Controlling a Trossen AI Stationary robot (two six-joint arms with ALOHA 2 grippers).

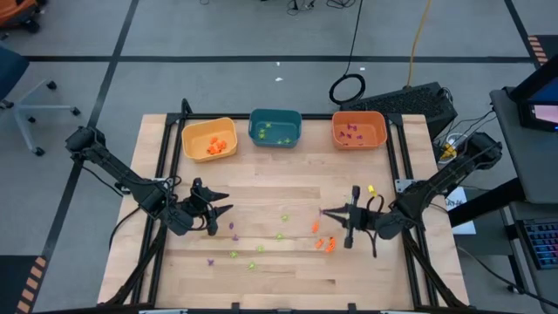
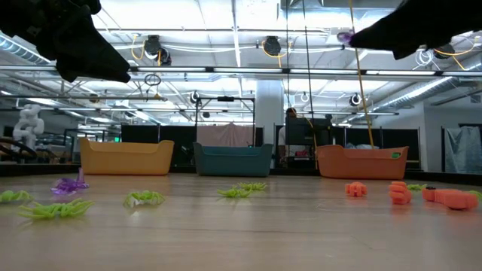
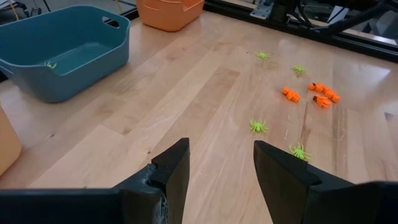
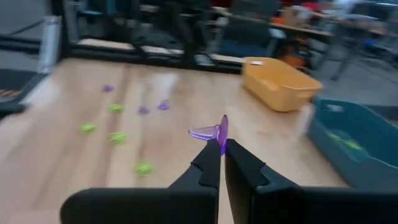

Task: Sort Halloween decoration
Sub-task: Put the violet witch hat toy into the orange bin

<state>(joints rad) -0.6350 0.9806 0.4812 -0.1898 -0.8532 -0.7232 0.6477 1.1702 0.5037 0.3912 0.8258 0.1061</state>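
Tiny Halloween decoration pieces lie scattered on the wooden table [image 1: 288, 187]: green ones [image 1: 284, 218], purple ones [image 1: 234, 226] and orange ones [image 1: 330, 244]. My right gripper [image 1: 324, 211] hovers right of the table's middle, pointing toward the left edge, shut on a purple trinket [image 4: 211, 131]. My left gripper [image 1: 223, 209] hovers left of the middle, open, with nothing between its fingers [image 3: 168, 177]. The green pieces [image 3: 258, 126] lie on the wood beyond it. My right gripper pinches the purple trinket's near edge [image 4: 222, 134] between its two fingertips [image 4: 211, 158], only at their free ends. The fingers come about level from the table's right side. The trinket [image 2: 345, 36] sticks out past the tips, lifted well clear of the table.
Three bins stand along the far edge: a yellow bin [image 1: 209, 138] with orange pieces, a teal bin [image 1: 275, 127] with green ones, and an orange bin [image 1: 358, 129] with purple ones. A small yellow thing [image 1: 370, 187] lies by the right arm. Black rails frame the table.
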